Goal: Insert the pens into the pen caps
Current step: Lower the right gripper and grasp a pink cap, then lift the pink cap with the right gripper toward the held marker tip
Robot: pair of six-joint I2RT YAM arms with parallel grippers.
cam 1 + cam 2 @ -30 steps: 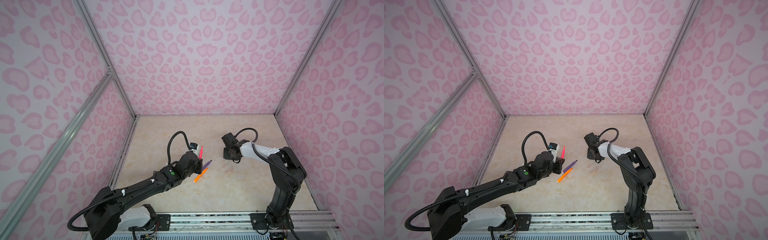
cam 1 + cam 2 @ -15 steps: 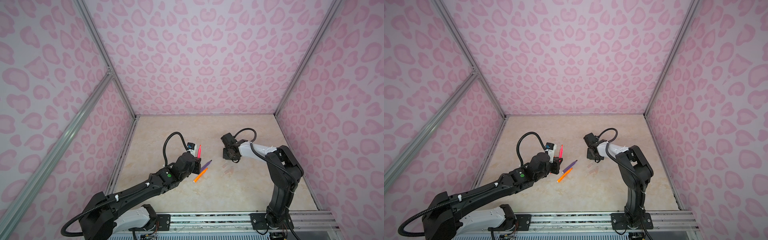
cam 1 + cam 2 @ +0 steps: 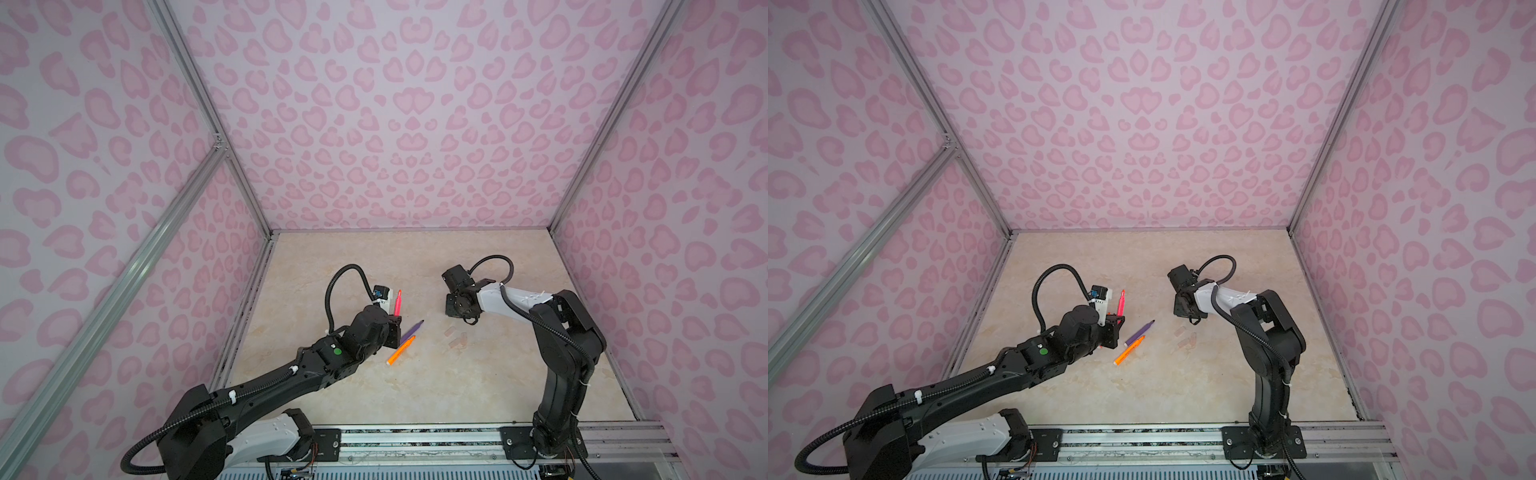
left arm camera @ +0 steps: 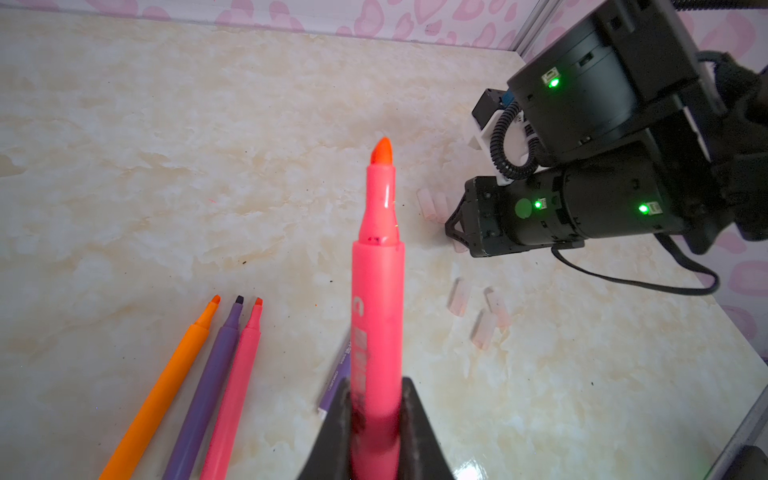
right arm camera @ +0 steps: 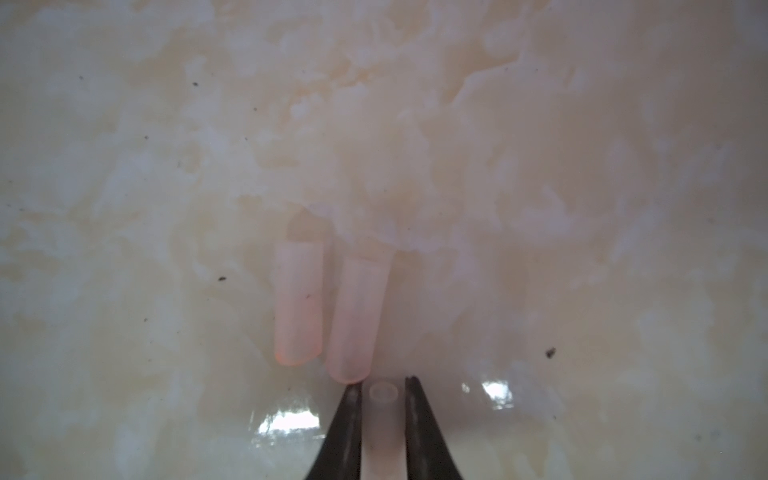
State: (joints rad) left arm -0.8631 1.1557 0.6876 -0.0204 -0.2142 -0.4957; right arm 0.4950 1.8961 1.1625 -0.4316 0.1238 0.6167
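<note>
My left gripper (image 4: 376, 419) is shut on a pink-red pen (image 4: 377, 282), which stands tip-up in both top views (image 3: 398, 301) (image 3: 1121, 302). On the table lie a purple pen (image 3: 412, 329) and an orange pen (image 3: 400, 351). In the left wrist view an orange pen (image 4: 166, 386), a purple pen (image 4: 210, 374) and a pink-red pen (image 4: 237, 382) lie side by side. My right gripper (image 5: 382, 395) is low over the table, closing on a clear pen cap (image 5: 382, 392) held end-on. Two more pen caps (image 5: 299, 303) (image 5: 358, 316) lie just beyond its fingertips.
Loose clear caps (image 3: 457, 341) (image 4: 484, 330) lie on the beige marbled table (image 3: 457, 395) between the pens and the right arm (image 3: 565, 332). Pink patterned walls close in the table on three sides. A metal rail (image 3: 415, 440) runs along the near edge.
The right gripper's jaws are closing on a clear cap. The left arm has shifted slightly to the left, still holding the pink-red pen.
</note>
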